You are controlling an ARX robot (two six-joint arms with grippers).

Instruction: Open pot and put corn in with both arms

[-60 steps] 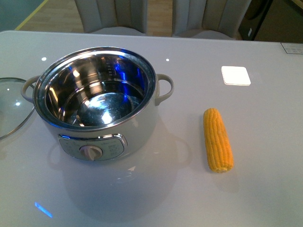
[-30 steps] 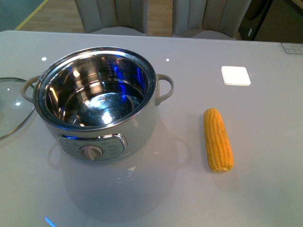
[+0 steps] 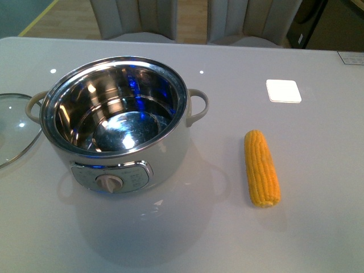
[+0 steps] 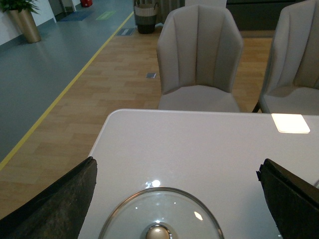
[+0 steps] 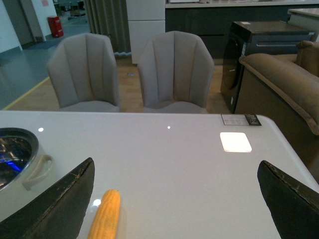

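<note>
Both hang released and empty: my left end effector [image 4: 177,167] over the lid [image 4: 134,214], my right end effector [image 5: 175,167] near the corn [image 5: 105,214]. The pot [image 3: 116,122] stands uncovered on the desk [image 3: 318,216], corn at its three o'clock. Opening looks done; next, my right end effector must grasp the corn.

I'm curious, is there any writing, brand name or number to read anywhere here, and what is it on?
Nothing can be read clearly in any view.
Control panel on the pot: small markings around the dial, too blurred to read.
Level marks on the pot's inner wall: too small to read.
Sticker lying beyond the white square: it has print, too small to read.
White square: blank.
</note>
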